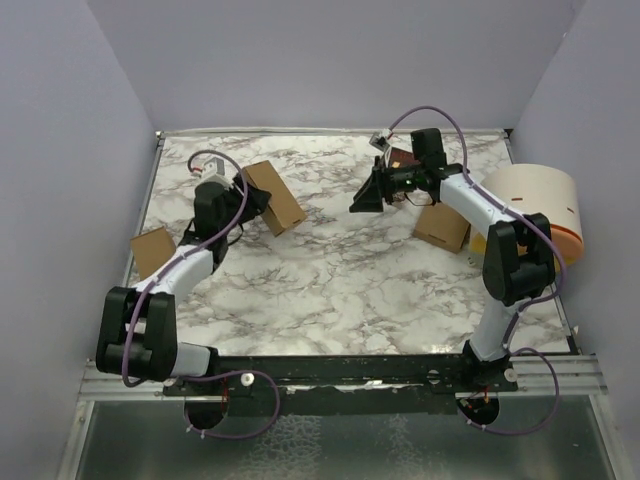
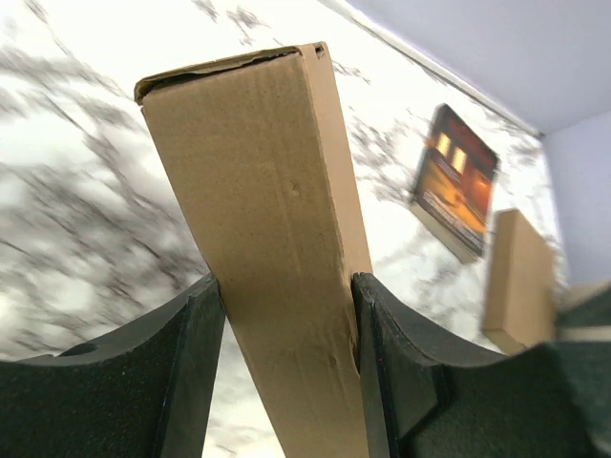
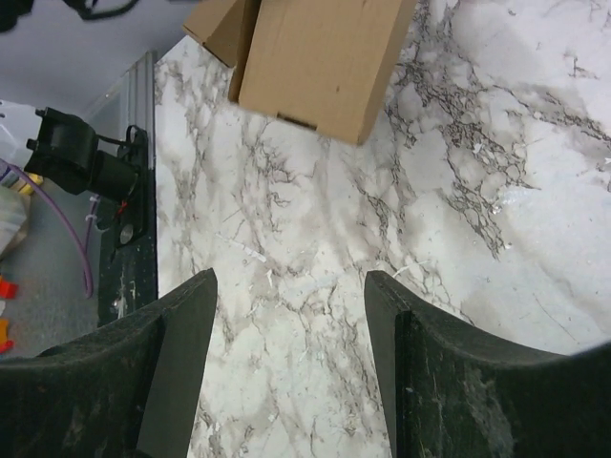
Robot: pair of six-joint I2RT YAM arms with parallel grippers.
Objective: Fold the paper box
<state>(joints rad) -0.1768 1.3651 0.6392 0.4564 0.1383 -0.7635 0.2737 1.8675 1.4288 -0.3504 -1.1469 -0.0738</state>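
Paper box (image 2: pixel 272 219) pinched in left claw (image 2: pixel 286 286), right claw (image 3: pixel 288 281) spread, arm stretched forward

No words, numbers or signs can be read in any view. The paper box (image 2: pixel 267 239) in the middle of the left wrist view is seen to be plain tan, with nothing printed on it. A glowing orange picture is printed on the dark booklet (image 2: pixel 454 176) at the upper right of that view, but any letters there are too blurred to be made out.
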